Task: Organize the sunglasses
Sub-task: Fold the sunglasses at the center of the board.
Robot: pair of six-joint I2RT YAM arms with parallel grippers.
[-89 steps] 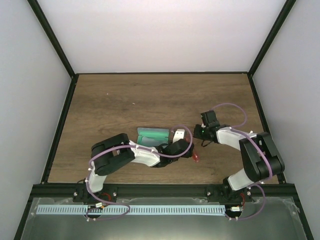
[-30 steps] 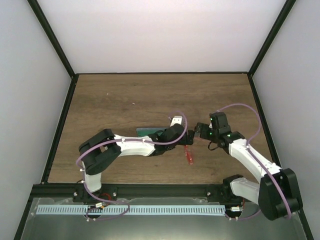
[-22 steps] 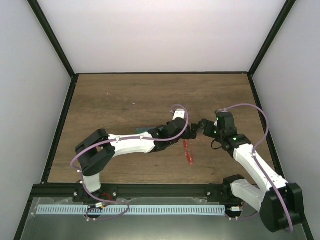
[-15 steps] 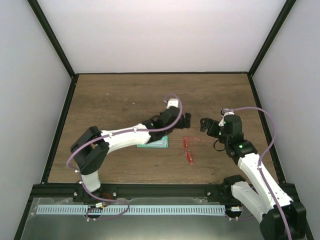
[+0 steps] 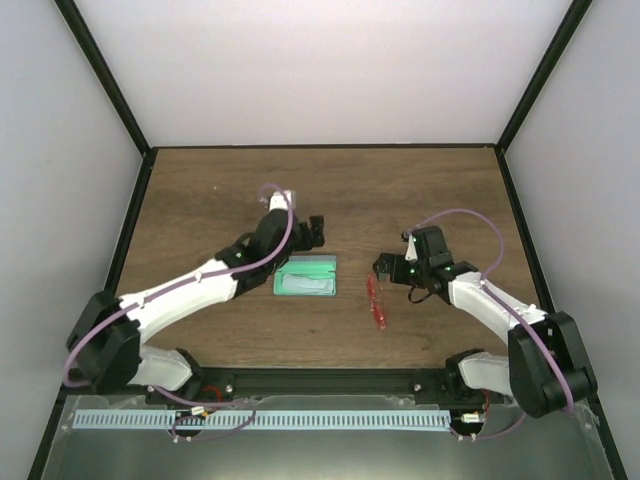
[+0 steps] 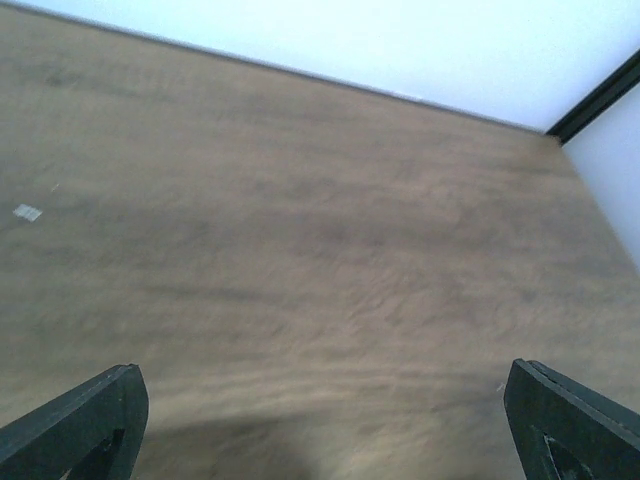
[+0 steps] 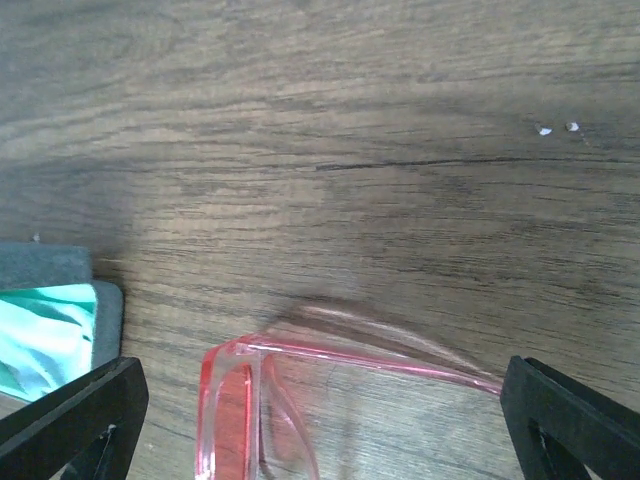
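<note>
Red translucent sunglasses with thin pinkish-red arms [image 5: 377,302] flat on brown wood-grain table [image 5: 430,190], just right of grey-blue rectangular case [image 7: 55,265], apparently not touching it. Case open, light green cloth [image 7: 40,338] inside; case edges too small in top view to say more. Right gripper [image 5: 384,267]: fingers spread wide, empty, over far end of sunglasses. Left gripper [image 5: 313,232]: fingers wide apart, empty, beyond case's far edge, over bare wood.

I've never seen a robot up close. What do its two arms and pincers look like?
Both the left arm and right arm have smooth white links joined by chunky black joints, with a thin lilac cable looping along each. The left pincer and right pincer are black, each with two blunt fingers.
</note>
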